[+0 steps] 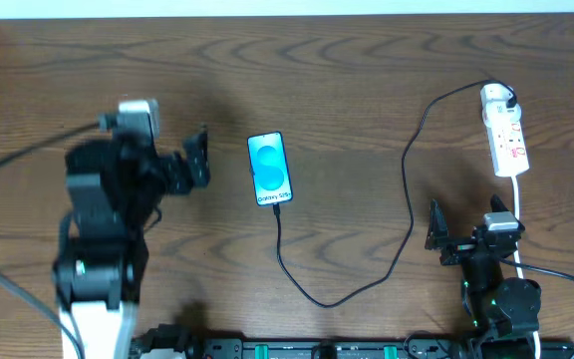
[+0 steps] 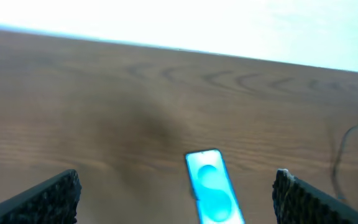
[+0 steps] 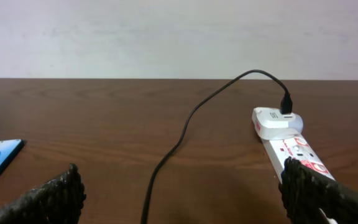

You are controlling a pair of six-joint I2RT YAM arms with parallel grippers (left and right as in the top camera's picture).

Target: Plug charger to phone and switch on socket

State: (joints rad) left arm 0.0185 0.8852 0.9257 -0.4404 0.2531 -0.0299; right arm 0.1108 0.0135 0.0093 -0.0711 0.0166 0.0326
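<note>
The phone (image 1: 269,168) lies flat mid-table, its blue screen lit. The black charger cable (image 1: 407,199) runs from the phone's near edge, where its plug appears seated, in a loop to the white adapter (image 1: 496,97) in the socket strip (image 1: 508,142) at the far right. My left gripper (image 1: 200,158) is open and empty, just left of the phone. In the left wrist view its jaws (image 2: 176,199) frame the phone (image 2: 213,186). My right gripper (image 1: 464,224) is open and empty, near the strip's close end. The right wrist view (image 3: 182,196) shows the cable (image 3: 185,127), adapter (image 3: 277,119) and strip (image 3: 297,152).
The strip's white cord (image 1: 519,214) runs down past my right arm toward the front edge. A black rail (image 1: 317,349) lines the table's front. The table's far edge meets a white wall (image 3: 166,37).
</note>
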